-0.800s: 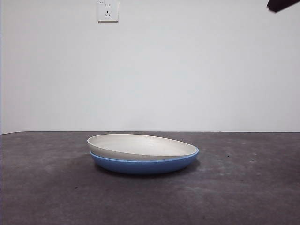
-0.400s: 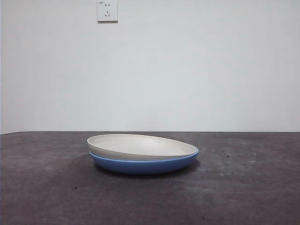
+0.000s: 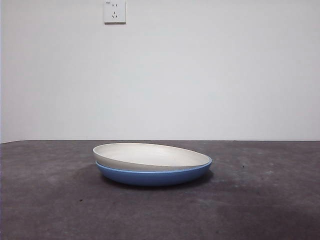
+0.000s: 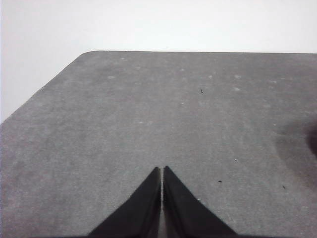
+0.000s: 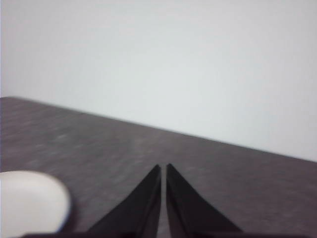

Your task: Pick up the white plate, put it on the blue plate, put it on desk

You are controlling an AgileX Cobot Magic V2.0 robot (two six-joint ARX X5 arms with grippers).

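Note:
The white plate (image 3: 150, 156) rests inside the blue plate (image 3: 155, 176), slightly tilted, on the dark grey desk (image 3: 260, 200) at the middle of the front view. Neither gripper shows in the front view. My left gripper (image 4: 162, 170) is shut and empty above bare desk, with neither plate in its view. My right gripper (image 5: 163, 167) is shut and empty, held off to one side of the stack. A blurred part of the white plate (image 5: 29, 201) shows in the right wrist view.
A white wall with a socket (image 3: 114, 11) stands behind the desk. The desk's rounded far corner (image 4: 86, 53) shows in the left wrist view. A dark shadow lies on the desk (image 4: 297, 148) there.
A black gripper tip at the front view's top right corner one second ago has left the view. The plates have not moved.

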